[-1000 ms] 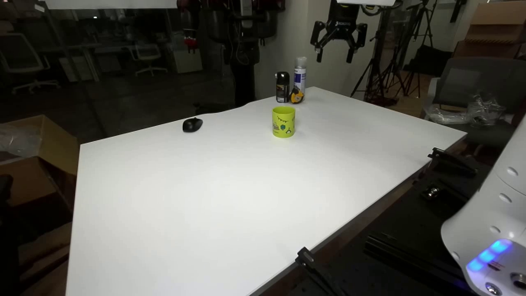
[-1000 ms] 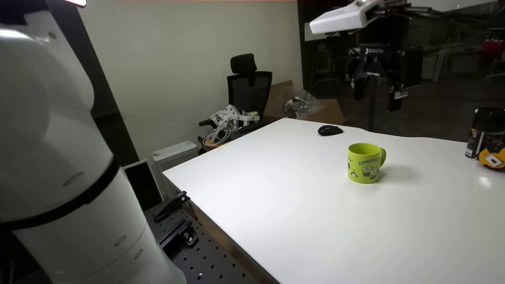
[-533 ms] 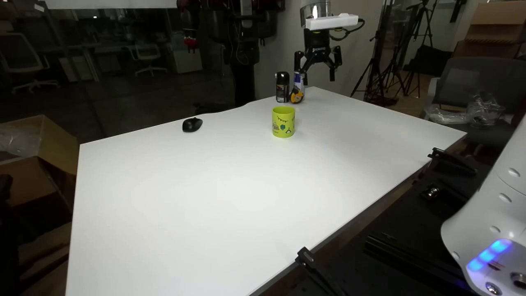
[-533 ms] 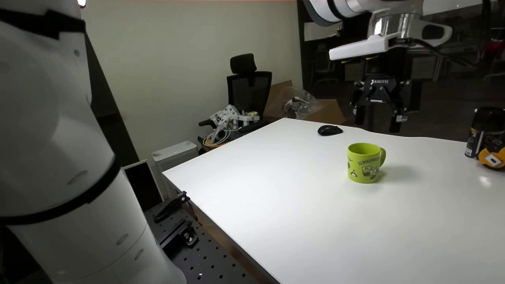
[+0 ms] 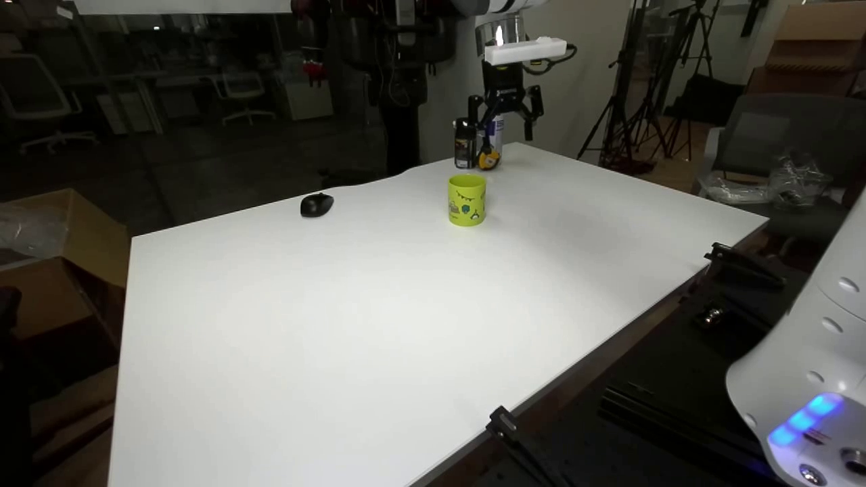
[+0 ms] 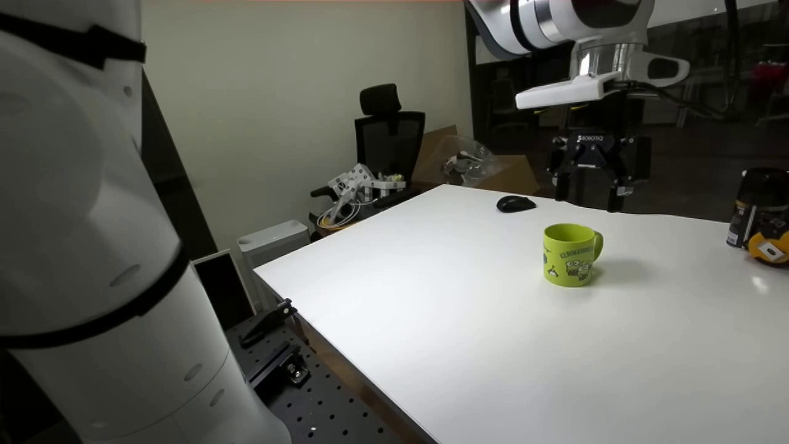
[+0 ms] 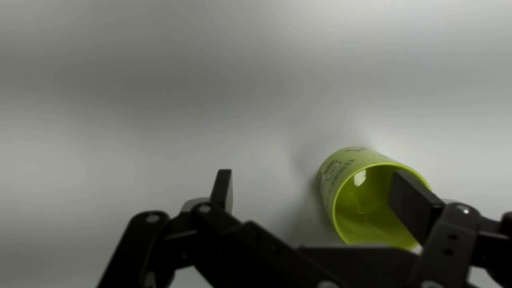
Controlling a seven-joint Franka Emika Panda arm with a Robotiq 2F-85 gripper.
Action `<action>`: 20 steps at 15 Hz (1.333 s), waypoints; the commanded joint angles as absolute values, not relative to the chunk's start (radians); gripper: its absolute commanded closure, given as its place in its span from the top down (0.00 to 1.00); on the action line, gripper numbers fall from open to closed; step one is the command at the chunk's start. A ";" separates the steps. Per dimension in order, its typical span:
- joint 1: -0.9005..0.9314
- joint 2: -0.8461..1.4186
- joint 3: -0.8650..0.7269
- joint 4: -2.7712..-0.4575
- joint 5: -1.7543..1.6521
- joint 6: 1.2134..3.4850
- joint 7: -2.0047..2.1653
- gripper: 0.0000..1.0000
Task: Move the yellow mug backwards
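Observation:
The yellow mug (image 5: pixel 466 201), yellow-green with dark cartoon marks, stands upright on the white table in both exterior views. In an exterior view its handle (image 6: pixel 598 245) shows on the right side of the mug (image 6: pixel 564 262). My gripper (image 5: pixel 506 143) hangs pointing down above the table, apart from the mug. It also shows above and behind the mug in an exterior view (image 6: pixel 588 202). In the wrist view the gripper (image 7: pixel 314 173) is open and holds nothing. Its right finger (image 7: pixel 414 200) overlaps the mouth of the mug (image 7: pixel 368 196), and the handle is hidden there.
A black mouse (image 5: pixel 316 205) lies near the table's far edge. A dark bottle (image 5: pixel 465 145), a spray can (image 5: pixel 497 128) and a yellow tape measure (image 5: pixel 488 159) stand at the far corner. The white table (image 5: pixel 325 325) has black clamps (image 5: pixel 504 423) along its near edge.
My gripper has come down and, in an exterior view, moved left toward the mug. It stays open. The mug has not moved.

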State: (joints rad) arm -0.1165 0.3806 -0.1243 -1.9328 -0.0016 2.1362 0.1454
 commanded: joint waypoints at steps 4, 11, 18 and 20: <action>-0.099 0.495 -0.133 -1.885 0.020 2.429 0.254 1.00; -0.085 0.594 -0.112 -1.826 0.093 2.439 0.263 1.00; -0.083 0.606 -0.108 -1.832 0.140 2.427 0.276 1.00; -0.082 0.605 -0.107 -1.839 0.148 2.423 0.277 1.00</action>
